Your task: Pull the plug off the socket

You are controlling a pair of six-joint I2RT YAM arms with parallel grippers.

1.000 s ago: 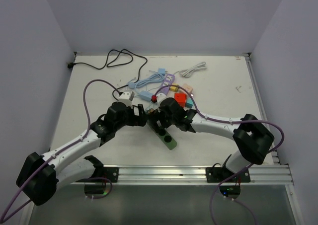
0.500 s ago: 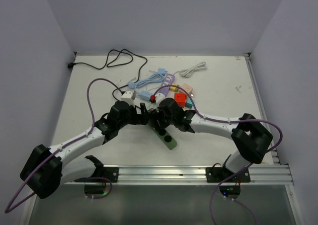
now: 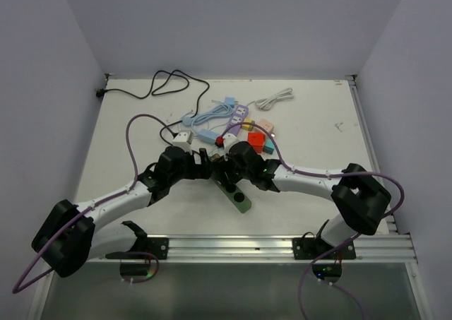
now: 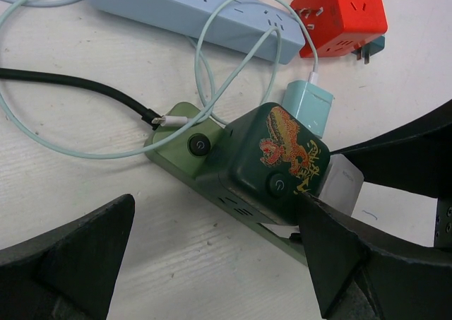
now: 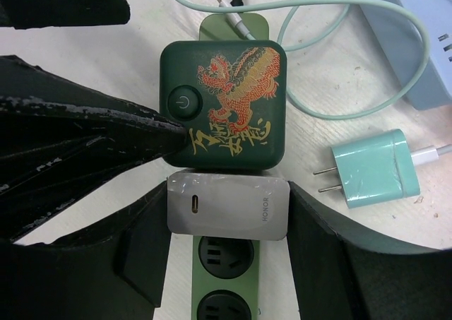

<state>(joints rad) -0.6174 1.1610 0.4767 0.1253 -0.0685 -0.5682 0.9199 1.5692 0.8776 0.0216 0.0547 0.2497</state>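
My left jaws stand wide open beside the green socket strip (image 4: 176, 133) on the counter (image 4: 85, 200), one tip against the dark green dragon cube (image 4: 275, 161) seated on the strip. Just beside that cube, plugged into the strip, sits the plug (image 5: 227, 207): a pale silver-grey block with rounded corners, a small port and faint lettering. My right jaws are closed on its two sides
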